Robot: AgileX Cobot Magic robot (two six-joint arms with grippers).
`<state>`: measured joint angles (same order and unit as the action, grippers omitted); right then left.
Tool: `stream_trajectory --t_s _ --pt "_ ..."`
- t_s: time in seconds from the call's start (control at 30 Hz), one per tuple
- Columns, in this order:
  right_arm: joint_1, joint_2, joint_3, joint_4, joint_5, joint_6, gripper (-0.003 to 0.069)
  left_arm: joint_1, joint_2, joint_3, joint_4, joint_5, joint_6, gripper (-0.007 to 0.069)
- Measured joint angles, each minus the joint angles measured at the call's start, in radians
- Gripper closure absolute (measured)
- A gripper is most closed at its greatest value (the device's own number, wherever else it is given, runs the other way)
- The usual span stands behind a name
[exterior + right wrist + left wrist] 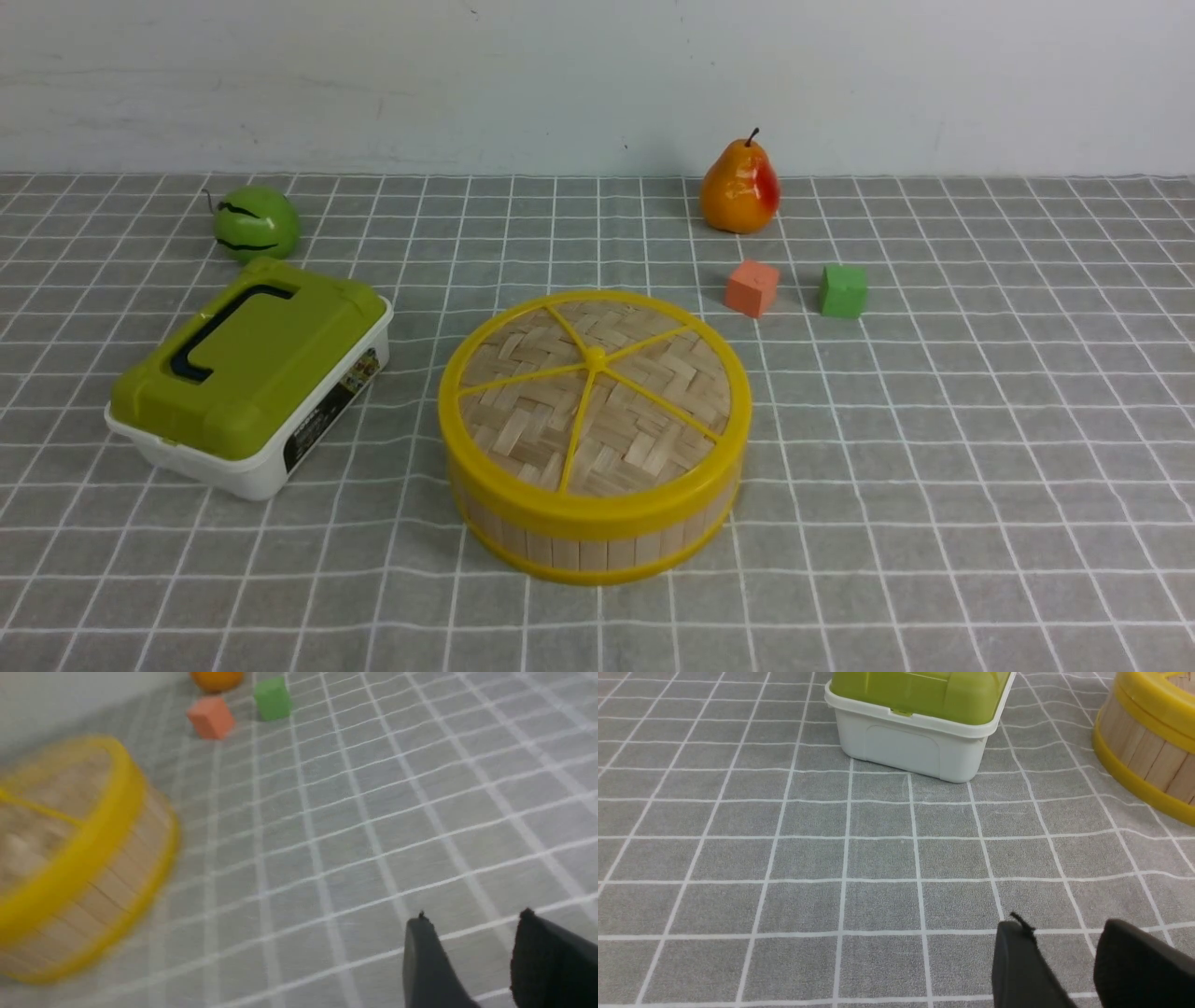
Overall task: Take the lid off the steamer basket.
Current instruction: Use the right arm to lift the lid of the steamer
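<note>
The lid [595, 387], a woven bamboo disc with yellow rim, spokes and centre knob, sits on the steamer basket [597, 546] at the middle of the table. The basket's slatted side also shows in the left wrist view [1143, 751] and, blurred, in the right wrist view [117, 877], where the lid [51, 812] sits on top. Neither arm shows in the front view. My left gripper [1064, 926] is open and empty above bare cloth, apart from the basket. My right gripper [474, 917] is open and empty above bare cloth, apart from the basket.
A white box with an olive-green lid [250, 369] stands left of the basket and shows in the left wrist view [920, 723]. A toy watermelon [255, 222] is behind it. A pear [740, 187], an orange cube [752, 287] and a green cube [843, 290] lie at the back right.
</note>
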<state>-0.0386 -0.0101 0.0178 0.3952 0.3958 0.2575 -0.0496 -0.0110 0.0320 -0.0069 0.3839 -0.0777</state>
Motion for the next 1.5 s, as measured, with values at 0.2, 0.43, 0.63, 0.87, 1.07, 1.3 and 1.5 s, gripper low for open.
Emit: stream_trajectory --t_s 0.2,0.43,0.63,0.87,1.07,1.3,1.5 --pt "0.000 0.000 0.008 0.399 0.009 0.281 0.0417 0.000 0.000 0.000 0.000 0.000 0.000 0.0386" --pt "0.000 0.000 0.008 0.314 0.032 0.164 0.0417 0.000 0.000 0.000 0.000 0.000 0.000 0.0386" --pt "0.000 0.004 -0.073 0.285 0.130 -0.065 0.0449 0.000 0.000 0.000 0.000 0.000 0.000 0.0386" --pt "0.000 0.395 -0.623 0.106 0.487 -0.447 0.0672 0.000 0.000 0.000 0.000 0.000 0.000 0.0386" --pt "0.000 0.758 -1.016 0.096 0.767 -0.620 0.0669 0.000 0.000 0.000 0.000 0.000 0.000 0.0386" --pt "0.020 1.116 -1.353 0.111 0.839 -0.673 0.0659 0.000 0.000 0.000 0.000 0.000 0.000 0.0386" --pt "0.278 1.355 -1.542 -0.070 0.844 -0.611 0.0659 0.000 0.000 0.000 0.000 0.000 0.000 0.0386"
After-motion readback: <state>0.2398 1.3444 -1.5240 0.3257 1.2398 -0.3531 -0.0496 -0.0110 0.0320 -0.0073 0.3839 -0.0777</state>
